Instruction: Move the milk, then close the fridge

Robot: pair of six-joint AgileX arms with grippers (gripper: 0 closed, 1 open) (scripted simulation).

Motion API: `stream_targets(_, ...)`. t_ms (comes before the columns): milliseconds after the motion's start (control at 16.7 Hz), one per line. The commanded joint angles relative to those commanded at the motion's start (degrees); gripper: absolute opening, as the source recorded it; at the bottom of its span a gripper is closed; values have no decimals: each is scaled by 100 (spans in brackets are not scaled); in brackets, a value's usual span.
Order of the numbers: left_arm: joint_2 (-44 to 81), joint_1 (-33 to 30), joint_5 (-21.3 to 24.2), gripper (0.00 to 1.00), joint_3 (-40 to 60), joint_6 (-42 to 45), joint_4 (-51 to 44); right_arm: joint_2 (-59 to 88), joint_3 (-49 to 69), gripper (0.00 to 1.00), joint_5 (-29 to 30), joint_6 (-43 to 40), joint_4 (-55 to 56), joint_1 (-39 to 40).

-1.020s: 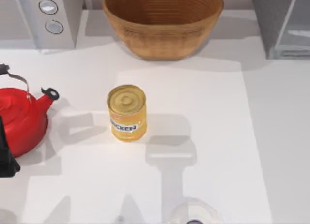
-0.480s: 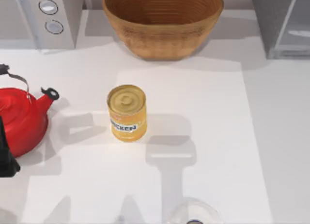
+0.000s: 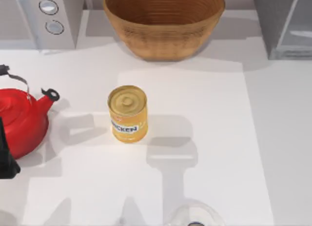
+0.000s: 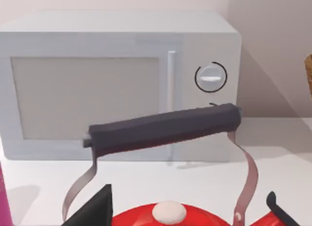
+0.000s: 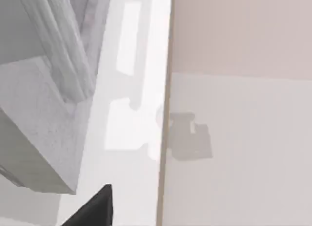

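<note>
White tabletop (image 3: 273,138) is lying bare beside the fridge (image 3: 285,23), milk unseen, and I cannot tell either gripper's state, so closing now is risking skipping it.

The yellow can (image 3: 127,113) has a dull gold lid and a white label band with dark lettering. Left of it, the kettle (image 3: 19,119) is glossy red with a black handle (image 4: 161,129) and cream knob (image 4: 168,212). Behind the can, the bowl (image 3: 164,22) is ribbed tan-brown. The fridge (image 3: 285,23) is speckled grey.
</note>
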Motion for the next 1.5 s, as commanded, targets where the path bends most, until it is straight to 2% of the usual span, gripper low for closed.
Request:
stream_targets(480,0,0,0,100,0,0,0,-23,-105,100,489,3246,2752,2079)
stream_targets(720,0,0,0,100,0,0,0,-64,-161,100,648,4359,3648,2719)
stream_targets(900,0,0,0,100,0,0,0,-85,-180,100,707,4698,3925,2921)
stream_targets(1260,0,0,0,100,0,0,0,-98,-220,100,707,4700,3946,2878)
stream_targets(1500,0,0,0,100,0,0,0,-231,-412,100,1168,5104,4173,3463)
